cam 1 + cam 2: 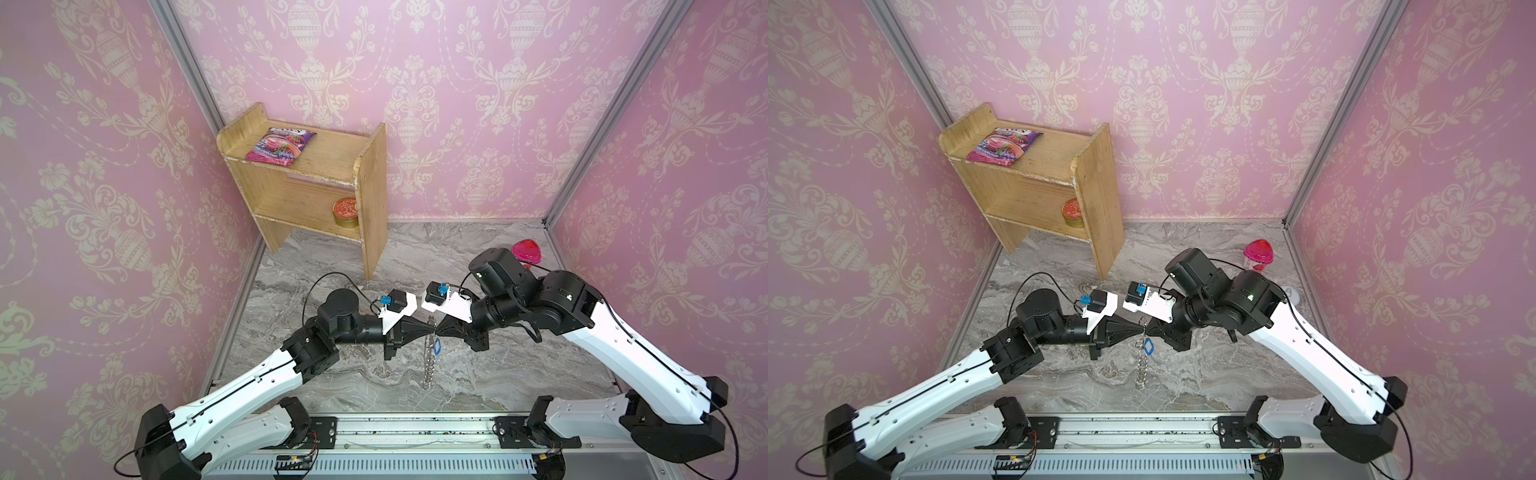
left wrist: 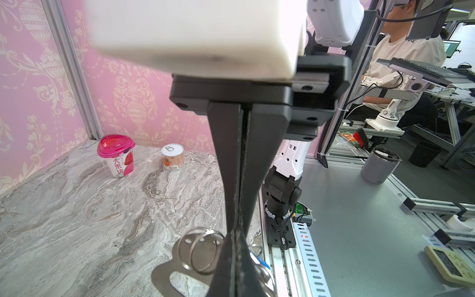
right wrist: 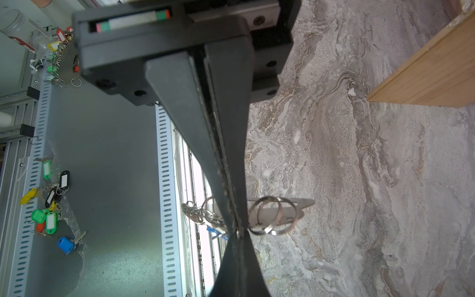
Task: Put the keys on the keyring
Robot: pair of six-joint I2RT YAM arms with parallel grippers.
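The keyring (image 1: pixel 429 358) is a flat grey metal plate, held edge-on above the marble table in both top views (image 1: pixel 1141 362). My left gripper (image 1: pixel 427 329) and right gripper (image 1: pixel 437 330) meet tip to tip at its upper end, each shut on the plate from its own side. The keys, with their blue tag (image 1: pixel 436 347), hang beside the plate on the right arm's side (image 1: pixel 1148 347). In the left wrist view, the plate (image 2: pixel 164 272), its rings (image 2: pixel 203 252) and the blue tag (image 2: pixel 260 260) show around my shut left gripper (image 2: pixel 235 231). In the right wrist view, the plate (image 3: pixel 303 203) and the tag (image 3: pixel 215 232) flank my right gripper (image 3: pixel 235 230).
A wooden shelf (image 1: pixel 307 183) stands at the back left, with a pink pouch (image 1: pixel 280 145) on top and a red tin (image 1: pixel 345 212) below. A pink-lidded cup (image 1: pixel 1258 254) and a small can (image 2: pixel 172 157) stand at the back right. Several loose tagged keys (image 3: pixel 48 203) lie off the table.
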